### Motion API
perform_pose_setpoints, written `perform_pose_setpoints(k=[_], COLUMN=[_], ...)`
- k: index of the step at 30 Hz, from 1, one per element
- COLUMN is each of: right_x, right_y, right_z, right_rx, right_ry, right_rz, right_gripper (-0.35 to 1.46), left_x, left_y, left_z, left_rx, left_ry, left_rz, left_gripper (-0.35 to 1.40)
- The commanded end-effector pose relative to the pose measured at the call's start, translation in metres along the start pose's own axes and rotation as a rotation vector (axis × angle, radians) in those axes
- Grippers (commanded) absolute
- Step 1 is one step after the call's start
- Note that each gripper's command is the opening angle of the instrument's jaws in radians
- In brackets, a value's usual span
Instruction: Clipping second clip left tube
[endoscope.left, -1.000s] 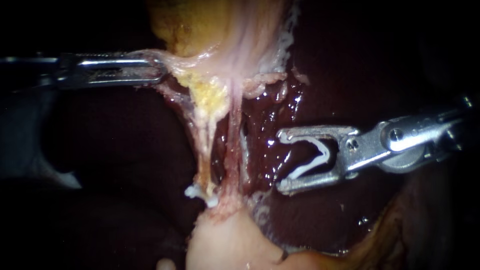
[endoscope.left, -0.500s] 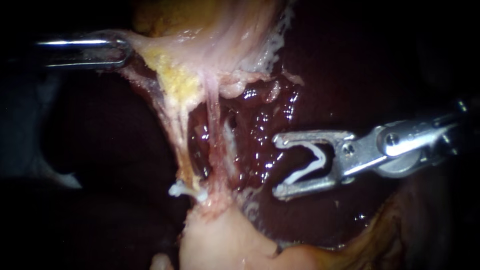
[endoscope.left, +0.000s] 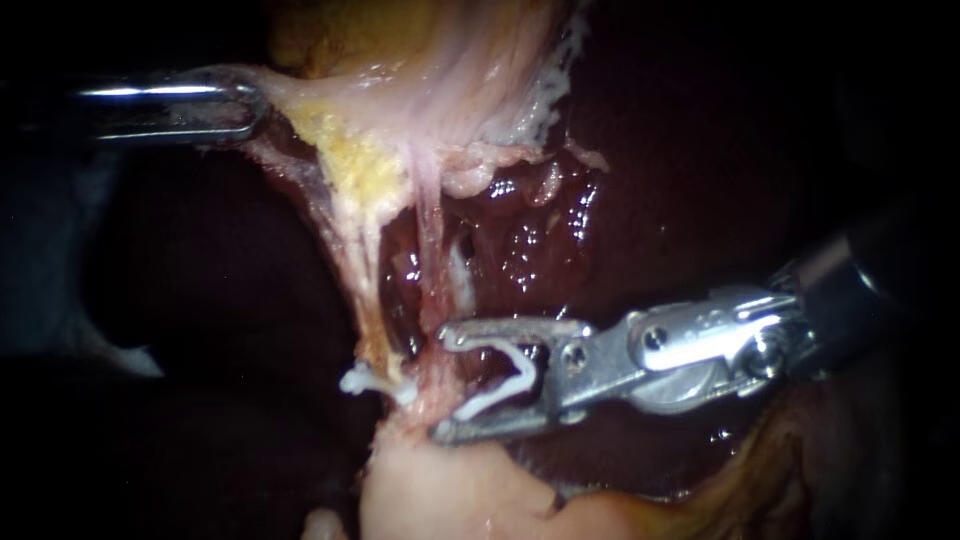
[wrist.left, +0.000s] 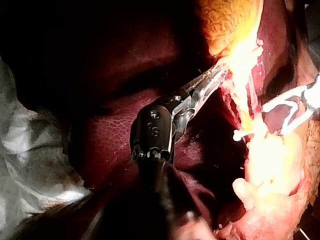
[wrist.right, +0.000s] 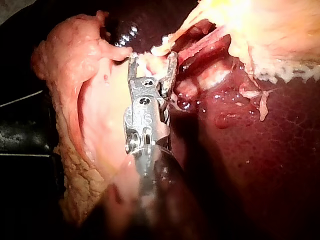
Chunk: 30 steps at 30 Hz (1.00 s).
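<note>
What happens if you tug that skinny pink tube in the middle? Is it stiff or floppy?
Probably floppy: the tube looks straight only because the left instrument stretches the tissue above it. Likely slippery, since everything around shines wet. It looks thin, so a hard tug, or a bump from the right instrument with its clip, might tear it.

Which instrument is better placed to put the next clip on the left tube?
Right. The right instrument holds an open clip in its jaws at the tubes; the left instrument grips tissue, stretching it.

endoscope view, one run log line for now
left instrument: gripping pale tissue | right instrument: carrying open white v-shaped clip | position: beside seated white clip
</note>
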Motion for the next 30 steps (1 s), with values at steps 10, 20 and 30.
perform_pose_setpoints(k=[10, 20, 30], right_x=[-0.001, -0.002, -0.0021], right_y=[0.0019, 0.0044, 0.0053], right_z=[0.003, 0.0036, 0.0039], right_rx=[0.018, 0.024, 0.066], right_ry=[0.022, 0.047, 0.073], right_rz=[0.043, 0.067, 0.085], right_gripper=[0.5, 0.5, 0.5], left_x=[-0.0002, -0.0003, -0.0003], left_y=[0.0001, 0.0001, 0.0001], left_z=[0.0003, 0.0003, 0.0004], left_rx=[0.005, 0.006, 0.006], left_ry=[0.002, 0.003, 0.003], left_rz=[0.001, 0.002, 0.002], left_gripper=[-0.35, -0.35, -0.35])
